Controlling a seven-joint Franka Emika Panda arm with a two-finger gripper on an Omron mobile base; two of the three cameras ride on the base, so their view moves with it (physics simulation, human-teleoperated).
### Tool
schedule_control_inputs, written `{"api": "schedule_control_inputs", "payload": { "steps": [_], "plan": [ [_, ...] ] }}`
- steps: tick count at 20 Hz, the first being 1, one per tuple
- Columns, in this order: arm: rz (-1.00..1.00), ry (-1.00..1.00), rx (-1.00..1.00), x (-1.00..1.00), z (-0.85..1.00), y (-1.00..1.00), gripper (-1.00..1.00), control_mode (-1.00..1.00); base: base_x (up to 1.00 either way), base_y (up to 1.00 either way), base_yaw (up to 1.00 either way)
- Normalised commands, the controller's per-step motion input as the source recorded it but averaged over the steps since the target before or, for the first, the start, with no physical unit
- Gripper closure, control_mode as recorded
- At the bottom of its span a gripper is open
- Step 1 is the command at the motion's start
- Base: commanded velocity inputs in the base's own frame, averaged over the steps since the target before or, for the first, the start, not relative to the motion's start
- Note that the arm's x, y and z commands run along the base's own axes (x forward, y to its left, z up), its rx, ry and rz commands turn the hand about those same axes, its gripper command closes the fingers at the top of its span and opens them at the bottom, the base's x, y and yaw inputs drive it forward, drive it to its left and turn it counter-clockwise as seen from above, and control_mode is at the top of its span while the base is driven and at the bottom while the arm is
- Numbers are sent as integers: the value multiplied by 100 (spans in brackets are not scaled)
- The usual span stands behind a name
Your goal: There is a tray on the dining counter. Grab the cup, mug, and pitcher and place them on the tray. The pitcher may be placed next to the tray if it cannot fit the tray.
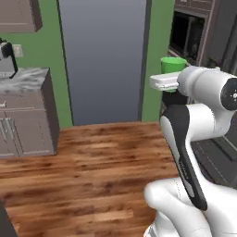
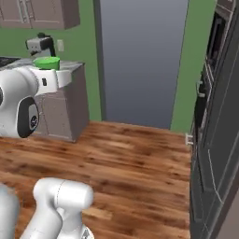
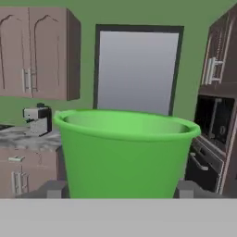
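The cup (image 3: pixel 125 152), a bright green tumbler, sits upright between my fingertips (image 3: pixel 52 189), and my gripper (image 3: pixel 120 189) is shut on it. In the left base view the cup (image 1: pixel 173 64) rides high in the air just above the white hand, in front of the green wall. In the right base view the cup (image 2: pixel 47 62) shows above the hand, level with the small counter's top. The tray, the dining counter, the mug and the pitcher are out of view.
A small marbled counter (image 1: pixel 28 78) on grey cabinets stands at the left with a dark machine (image 2: pixel 41 45) on it. A grey doorway (image 1: pixel 104 60) is straight ahead across wooden floor (image 1: pixel 92 162). Dark tall cabinets with an oven (image 2: pixel 214 116) line the right side.
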Motion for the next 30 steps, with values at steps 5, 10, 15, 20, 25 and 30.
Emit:
{"api": "schedule_control_inputs", "payload": {
  "steps": [5, 10, 15, 20, 25, 30],
  "plan": [
    [0, 0, 0, 0, 0, 0, 100, 100, -9, 0, 100],
    [0, 0, 0, 0, 0, 0, 100, 100, -12, 0, 100],
    [0, 0, 0, 0, 0, 0, 100, 100, -13, 0, 100],
    [0, 0, 0, 0, 0, 0, 100, 100, -6, 0, 100],
    [0, 0, 0, 0, 0, 0, 100, 100, 18, 7, 59],
    [0, 0, 0, 0, 0, 0, 100, 100, 75, 100, 4]
  ]
}}
